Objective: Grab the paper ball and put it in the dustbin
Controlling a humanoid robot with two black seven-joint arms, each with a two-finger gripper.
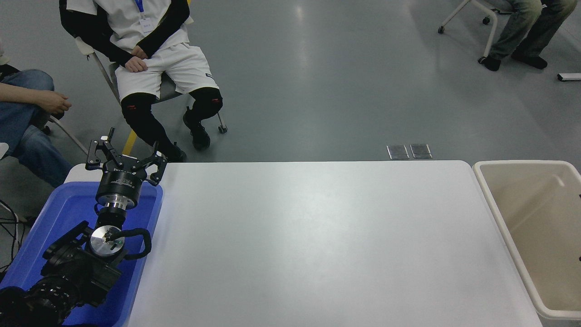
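The dustbin (535, 200), a large beige tub with a thick rounded rim, stands against the white table's (317, 236) right end, and the part of its inside that shows holds nothing. The paper ball is out of view. My left gripper (125, 156) is parked at the far left corner above a blue tray, open with nothing between its fingers. Of my right arm, only two tiny black bits (579, 196) show at the picture's right edge, over the dustbin.
A bright blue tray (68, 204) lies under my left arm at the table's left end. A person (150, 54) sits on a chair beyond the far left corner, another person's arm and knee (27, 97) show at the left edge, and a third person's legs (522, 32) at the top right.
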